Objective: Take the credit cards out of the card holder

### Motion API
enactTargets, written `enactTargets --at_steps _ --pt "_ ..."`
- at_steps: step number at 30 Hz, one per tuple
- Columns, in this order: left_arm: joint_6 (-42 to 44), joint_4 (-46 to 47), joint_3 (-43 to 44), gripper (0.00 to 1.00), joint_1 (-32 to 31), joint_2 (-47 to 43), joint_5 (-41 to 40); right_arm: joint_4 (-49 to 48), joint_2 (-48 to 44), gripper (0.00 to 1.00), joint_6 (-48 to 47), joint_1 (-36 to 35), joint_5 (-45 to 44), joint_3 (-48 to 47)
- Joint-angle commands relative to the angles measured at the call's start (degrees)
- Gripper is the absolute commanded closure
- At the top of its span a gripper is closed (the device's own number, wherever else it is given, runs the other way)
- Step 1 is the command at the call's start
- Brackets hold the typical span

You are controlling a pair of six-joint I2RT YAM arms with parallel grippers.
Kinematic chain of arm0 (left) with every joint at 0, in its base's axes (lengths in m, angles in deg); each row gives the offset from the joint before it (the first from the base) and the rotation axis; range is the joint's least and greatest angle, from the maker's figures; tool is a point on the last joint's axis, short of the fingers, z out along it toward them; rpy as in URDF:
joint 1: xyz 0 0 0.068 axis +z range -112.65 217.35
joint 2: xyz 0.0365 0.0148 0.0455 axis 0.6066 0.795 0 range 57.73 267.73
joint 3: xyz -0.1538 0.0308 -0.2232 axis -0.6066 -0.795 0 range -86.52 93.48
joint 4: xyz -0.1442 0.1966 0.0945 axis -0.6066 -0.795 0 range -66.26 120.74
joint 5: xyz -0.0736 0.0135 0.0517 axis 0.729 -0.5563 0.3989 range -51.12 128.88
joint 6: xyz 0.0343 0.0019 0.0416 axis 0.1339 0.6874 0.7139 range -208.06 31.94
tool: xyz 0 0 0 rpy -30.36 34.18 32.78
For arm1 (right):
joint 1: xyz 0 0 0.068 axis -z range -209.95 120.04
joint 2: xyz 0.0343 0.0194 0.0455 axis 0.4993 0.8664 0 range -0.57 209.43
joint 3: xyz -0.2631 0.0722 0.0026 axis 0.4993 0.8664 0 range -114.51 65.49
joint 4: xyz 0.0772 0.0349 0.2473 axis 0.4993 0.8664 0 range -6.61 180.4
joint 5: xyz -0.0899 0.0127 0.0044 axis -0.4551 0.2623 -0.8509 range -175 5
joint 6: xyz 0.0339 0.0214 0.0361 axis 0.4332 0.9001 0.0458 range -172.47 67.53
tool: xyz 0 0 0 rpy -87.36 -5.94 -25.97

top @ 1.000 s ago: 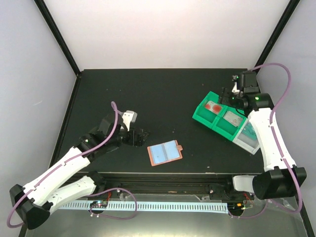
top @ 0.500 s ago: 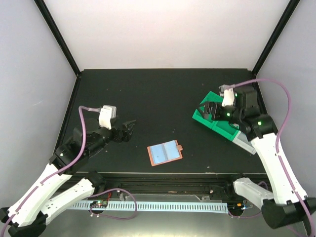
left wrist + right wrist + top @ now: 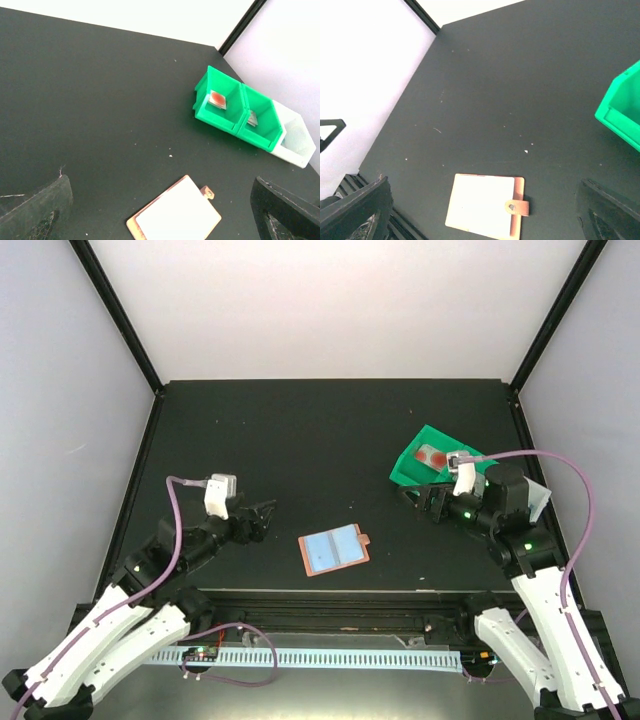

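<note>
The card holder lies open near the table's front edge, with its light blue lining up and its brown tab on the right. In the left wrist view the card holder looks washed-out white, as does the card holder in the right wrist view. A red credit card lies in the far green bin. The left wrist view shows this red card and another card in the neighbouring green bin. My left gripper is open and empty, left of the holder. My right gripper is open and empty, just in front of the bins.
A clear bin adjoins the two green bins at the right. My right arm covers much of that row in the top view. A black frame post stands at the back corner. The table's front rail runs just below the holder.
My right arm swung from behind the bins to their near side and lowered, its jaws spreading wider. My left gripper drew back leftward from the holder. The holder has not moved.
</note>
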Motion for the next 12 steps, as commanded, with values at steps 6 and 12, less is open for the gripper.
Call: enactTargets --at_steps 6,12 --pt "-3.1 4.4 -1.6 0.01 0.4 -2.2 -0.2 -4.5 1.1 0.0 0.6 -0.4 5.3 1.4" --pt "-3.8 4.9 -2.2 0.01 0.4 -0.8 1.2 -5.4 1.1 0.0 0.3 -0.4 5.9 2.1"
